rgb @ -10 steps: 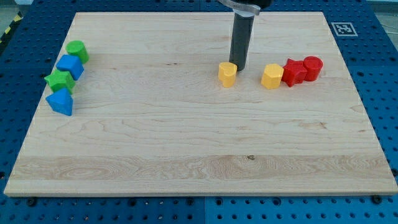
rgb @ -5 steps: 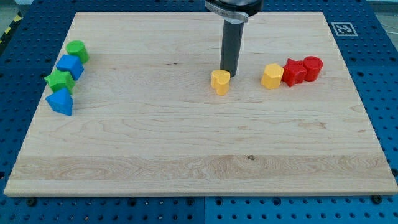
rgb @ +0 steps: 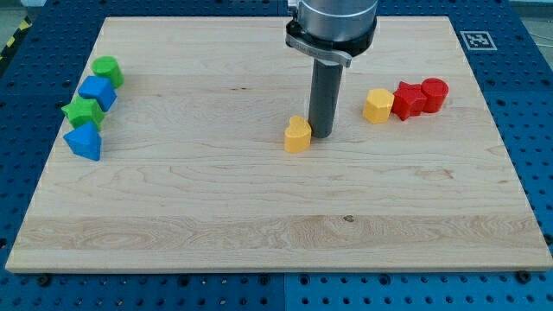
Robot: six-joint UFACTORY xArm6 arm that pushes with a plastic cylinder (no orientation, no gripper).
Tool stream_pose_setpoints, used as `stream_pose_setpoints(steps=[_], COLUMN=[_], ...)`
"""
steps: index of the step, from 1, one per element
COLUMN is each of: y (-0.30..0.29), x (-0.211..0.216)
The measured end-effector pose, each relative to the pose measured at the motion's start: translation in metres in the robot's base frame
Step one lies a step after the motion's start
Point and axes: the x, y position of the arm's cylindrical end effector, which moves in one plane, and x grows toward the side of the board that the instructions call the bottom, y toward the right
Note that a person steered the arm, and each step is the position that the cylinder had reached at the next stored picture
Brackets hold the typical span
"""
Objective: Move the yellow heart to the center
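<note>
My tip (rgb: 322,135) sat on the board (rgb: 259,216) near its middle, touching or just beside the right-far side of the yellow heart (rgb: 297,136). No gripper on this rig, only a straight dark rod, so no open/closed state to give. The yellow heart lay approx. at board centre, slightly far of the mid-line, well apart from all other blocks.

To the right, at the far-right part of the board, a 2nd yellow block (rgb: 378,105), shape not clear, stood touching a red block (rgb: 408,99), w/ a red cylinder (rgb: 435,93) touching that one's right side; the three made a short row.

At the left edge, four blocks ran in a near-to-far line: green cylinder (rgb: 107,70) farthest, then a blue block (rgb: 98,91), a green star-like block (rgb: 83,111), and a blue block (rgb: 85,141) nearest. Neighbours touched or nearly so.

A square marker tag (rgb: 477,39) sat at the board's far-right corner. Blue perforated table (rgb: 536,155) surrounded the board.
</note>
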Motion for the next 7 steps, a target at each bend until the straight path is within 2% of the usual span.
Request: stream_pose_setpoints(steps=[2,7], y=[-0.035,-0.036], x=[0.003,0.007])
